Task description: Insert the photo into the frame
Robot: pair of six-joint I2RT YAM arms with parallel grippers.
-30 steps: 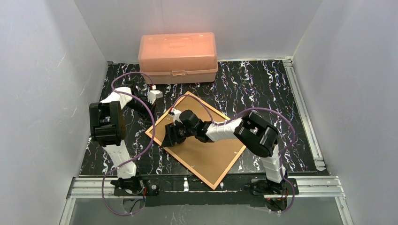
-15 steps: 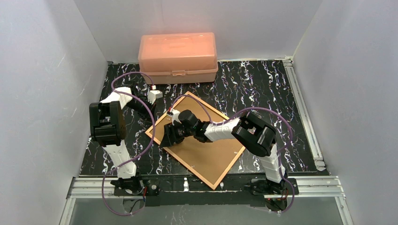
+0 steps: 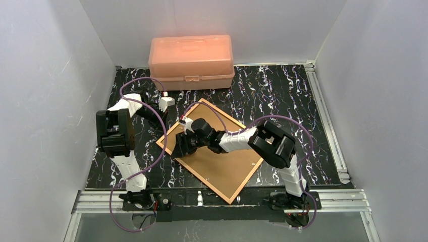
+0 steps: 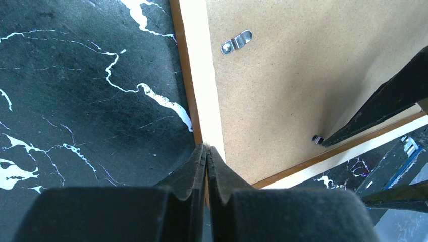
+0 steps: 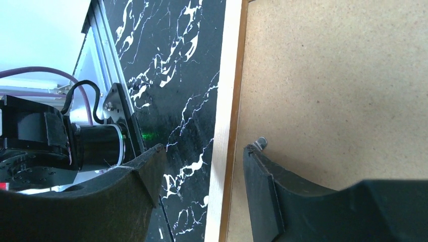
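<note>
Frame (image 4: 202, 75) lies flat, back side up: thin orange-brown outer edge, pale wooden strip inside it, plain brown backing board (image 3: 222, 164) filling the middle, small metal turn clip (image 4: 236, 42) on the board. It sits cornerwise on the black marbled table (image 3: 272, 85), directly beneath the right gripper (image 5: 202, 156). That gripper is released, jaws spread across the frame's side rail, with one finger above the table and the other above the board beside a second clip. Left gripper (image 4: 207, 148) is clenched, empty, its tip at the frame's outer edge near a corner; contact cannot be judged. Pink plastic box (image 3: 192, 55) stands well beyond both grippers.
</note>
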